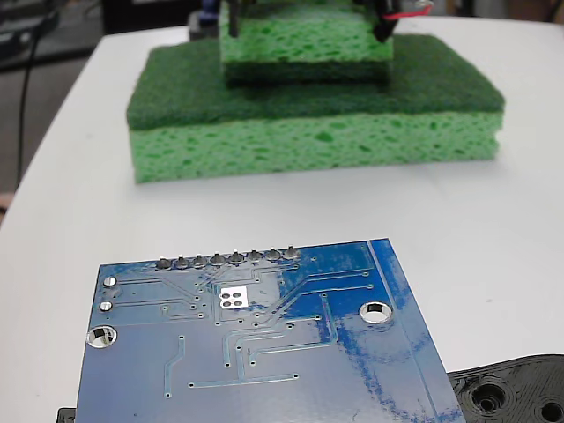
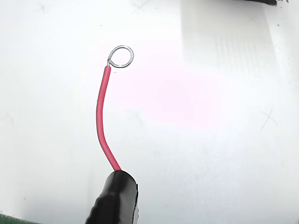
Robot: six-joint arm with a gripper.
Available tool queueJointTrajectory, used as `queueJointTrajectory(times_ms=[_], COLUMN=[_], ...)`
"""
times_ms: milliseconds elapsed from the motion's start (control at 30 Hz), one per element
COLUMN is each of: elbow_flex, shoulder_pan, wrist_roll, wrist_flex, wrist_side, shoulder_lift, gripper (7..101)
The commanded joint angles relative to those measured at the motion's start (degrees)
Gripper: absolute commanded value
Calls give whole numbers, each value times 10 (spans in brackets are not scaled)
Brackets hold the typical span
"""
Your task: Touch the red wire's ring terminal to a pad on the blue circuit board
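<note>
In the fixed view the blue circuit board lies at the near edge of the white table, its pad just near of the solder-bump row; far beyond stands a stack of green sponges. In the wrist view the red wire rises from its black sleeve. The ring terminal hangs over bare table, well apart from the board; the gripper's fingers are not visible, so its state cannot be determined.
</note>
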Motion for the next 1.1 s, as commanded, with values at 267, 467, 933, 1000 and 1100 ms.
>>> queueJointTrajectory(times_ms=[267,467,933,1000,1100], elbow_flex=[-3,-4,-127,-166,-228], shoulder_pan=[0,0,85,103,142], wrist_roll=[2,-3,-22,-31,-48], wrist_flex=[-3,0,68,79,81], wrist_side=[5,-5,-45,-56,-91], shoulder_lift=[1,1,-41,-81,-152], gripper=[1003,1003,1003,1003,1003])
